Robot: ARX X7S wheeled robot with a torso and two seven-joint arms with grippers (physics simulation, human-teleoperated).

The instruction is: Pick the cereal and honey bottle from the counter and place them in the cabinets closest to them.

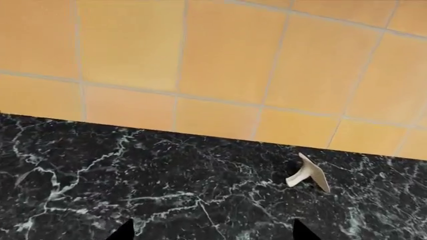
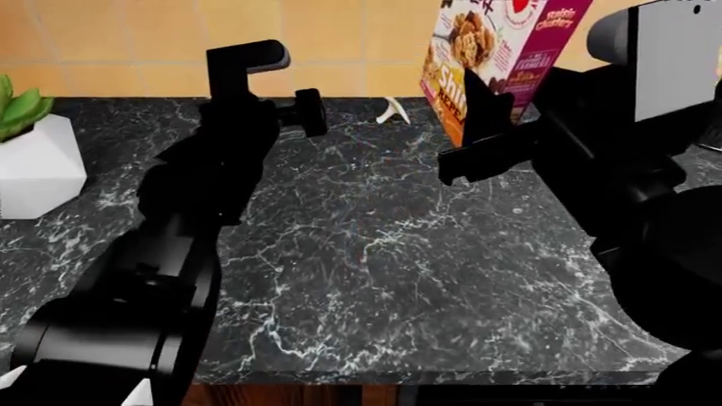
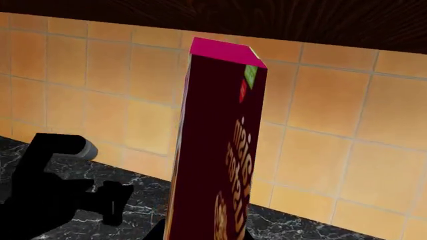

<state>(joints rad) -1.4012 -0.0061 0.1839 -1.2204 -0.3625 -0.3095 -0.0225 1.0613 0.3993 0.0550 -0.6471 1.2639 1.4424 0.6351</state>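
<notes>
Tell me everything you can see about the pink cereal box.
The tall thin magenta-pink cardboard cereal box has a white front with a cereal picture and a dark maroon narrow side with printed lettering. It is tilted and looks lifted above the black marble-like counter, before the orange tiled wall. The right end effector grips its lower part; its top leaves the head view.

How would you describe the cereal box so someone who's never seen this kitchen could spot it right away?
Look along the black marble counter toward the orange tiled wall. On the right side, the right hand holds a tall thin box tilted above the counter. Its magenta sides and white front with a cereal picture are unlike anything else there.
</notes>
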